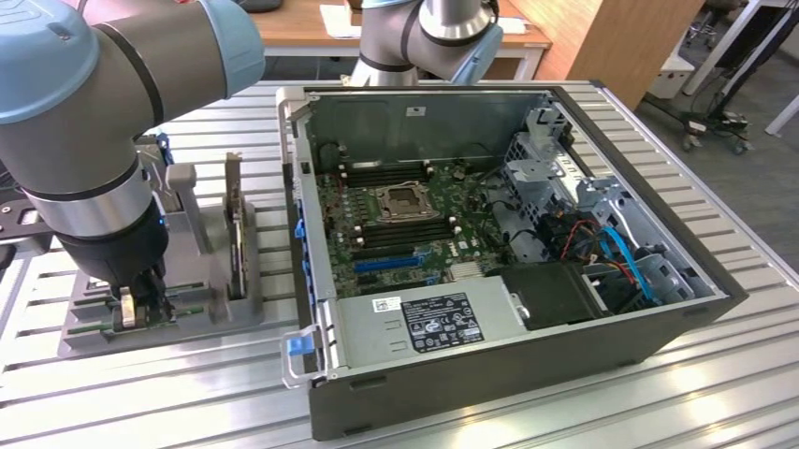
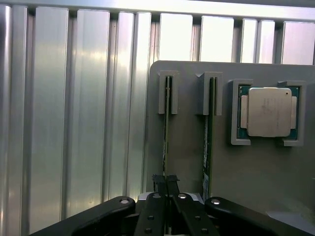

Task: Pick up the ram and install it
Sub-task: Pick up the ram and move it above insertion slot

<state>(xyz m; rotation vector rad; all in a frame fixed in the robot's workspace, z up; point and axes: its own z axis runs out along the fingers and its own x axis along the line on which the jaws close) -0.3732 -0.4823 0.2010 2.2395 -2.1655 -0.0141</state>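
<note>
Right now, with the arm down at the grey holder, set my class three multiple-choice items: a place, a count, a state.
1. Relative to the computer case, the grey holder stands: A inside; B on the exterior view's left; C on the exterior view's right.
2. Count of ram sticks in the holder's slots: A one; B four; C two.
3. The gripper is: A shut on a ram stick; B open; C shut on a cable.
Answers: B, holder sits outside the case wall; C, two thin boards stand edge-on; A, fingers pinch one stick.
</note>
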